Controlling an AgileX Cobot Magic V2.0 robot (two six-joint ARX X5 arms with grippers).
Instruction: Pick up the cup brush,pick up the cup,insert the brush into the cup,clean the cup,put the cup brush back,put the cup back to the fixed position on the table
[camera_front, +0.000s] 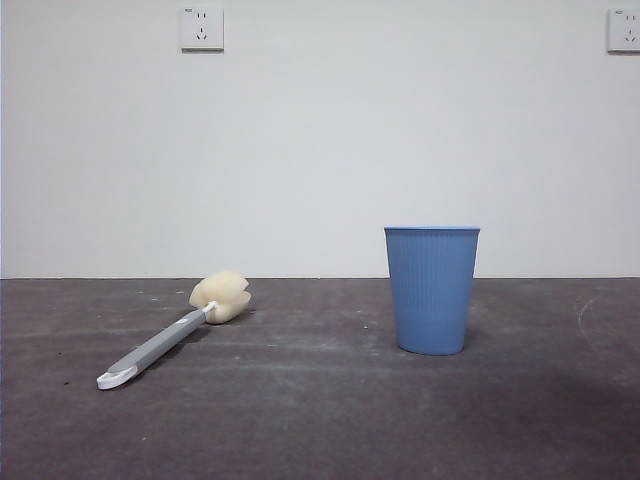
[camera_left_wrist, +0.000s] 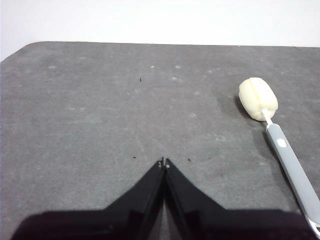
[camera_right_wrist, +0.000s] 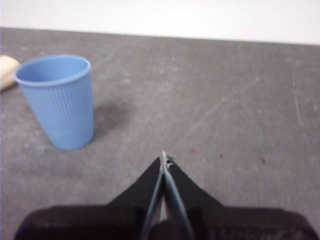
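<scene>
Two matte black grippers

The left gripper (camera_left_wrist: 164, 162) and right gripper (camera_right_wrist: 164, 159) each have two wedge-shaped black jaws tapering to thin tips, rising from a broad dark body.

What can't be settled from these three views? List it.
- Cup inside: the front view is level with it, so its wall hides the inside; the right wrist view is blurred.
- Cup brush handle tip: cut off by the left wrist view's edge.
- Sponge head: only a sliver shows in the right wrist view, behind the cup.
</scene>
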